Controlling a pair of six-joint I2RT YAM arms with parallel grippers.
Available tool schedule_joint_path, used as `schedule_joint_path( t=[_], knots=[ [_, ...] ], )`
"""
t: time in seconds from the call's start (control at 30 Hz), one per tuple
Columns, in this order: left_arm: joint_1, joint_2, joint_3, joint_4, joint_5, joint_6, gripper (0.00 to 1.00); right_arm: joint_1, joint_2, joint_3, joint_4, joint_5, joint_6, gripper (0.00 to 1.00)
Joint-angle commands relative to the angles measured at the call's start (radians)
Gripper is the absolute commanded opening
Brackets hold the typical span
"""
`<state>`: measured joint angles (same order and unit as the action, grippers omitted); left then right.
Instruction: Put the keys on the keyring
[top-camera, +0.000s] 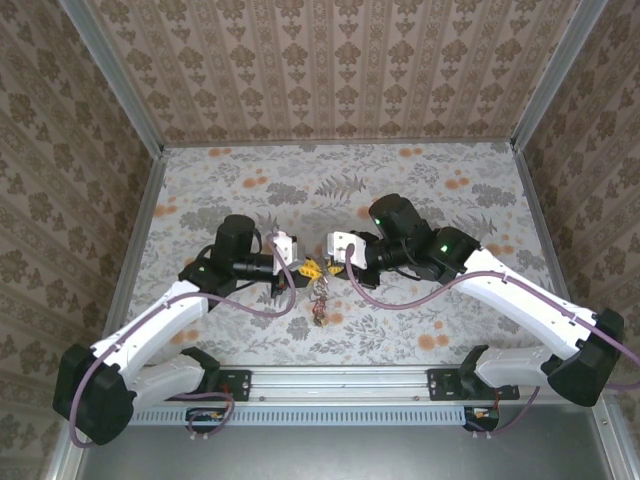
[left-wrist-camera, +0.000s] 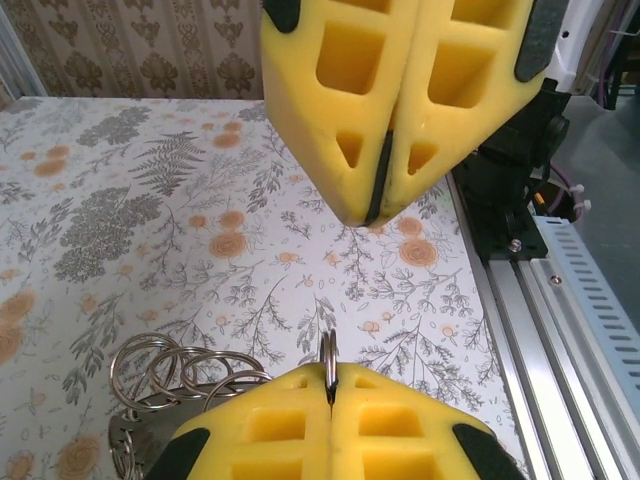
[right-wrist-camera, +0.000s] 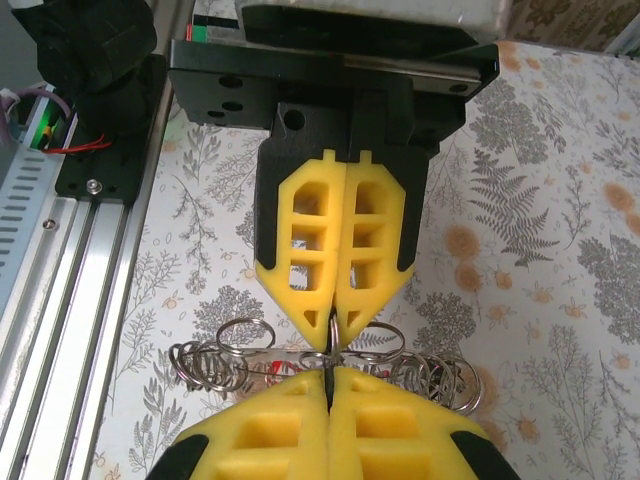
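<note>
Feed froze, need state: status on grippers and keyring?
Left gripper shut on keyring. Right gripper shut, facing it; hold unclear. Split rings bunched alongside.

Patterned beige walls (top-camera: 330, 60) enclose a floral-printed table (top-camera: 420, 170).

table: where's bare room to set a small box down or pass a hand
Free: the far strip of table under the back wall, and the patch between the right arm and right wall. Crowded: the centre, where the left tool and right tool pinch the rings, and the near rail.
</note>
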<state>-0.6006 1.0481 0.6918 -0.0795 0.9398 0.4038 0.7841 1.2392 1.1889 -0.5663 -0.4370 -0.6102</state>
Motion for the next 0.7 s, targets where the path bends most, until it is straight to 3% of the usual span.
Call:
schedule_joint_path(
  t=[0.0,0.07,0.17,0.4,0.53,0.67],
  knots=[
    [0.002,-0.021,0.013,0.089,0.07,-0.026,0.0,-0.013,-0.012,-0.036,0.088,-0.052,0.053,0.05],
    [0.006,-0.044,-0.008,0.151,0.091,-0.053,0.0,-0.045,-0.059,-0.112,0.185,-0.097,0.09,0.13],
    [0.011,-0.068,-0.011,0.17,0.125,-0.059,0.0,-0.083,-0.125,-0.208,0.291,-0.149,0.133,0.17],
    [0.012,-0.084,-0.009,0.218,0.159,-0.087,0.0,-0.099,-0.147,-0.261,0.298,-0.261,0.165,0.35],
    [0.012,-0.079,-0.009,0.263,0.154,-0.116,0.0,-0.097,-0.123,-0.271,0.348,-0.314,0.22,0.39],
    [0.012,-0.075,-0.005,0.28,0.158,-0.132,0.0,-0.079,-0.111,-0.312,0.426,-0.261,0.262,0.42]
  ],
)
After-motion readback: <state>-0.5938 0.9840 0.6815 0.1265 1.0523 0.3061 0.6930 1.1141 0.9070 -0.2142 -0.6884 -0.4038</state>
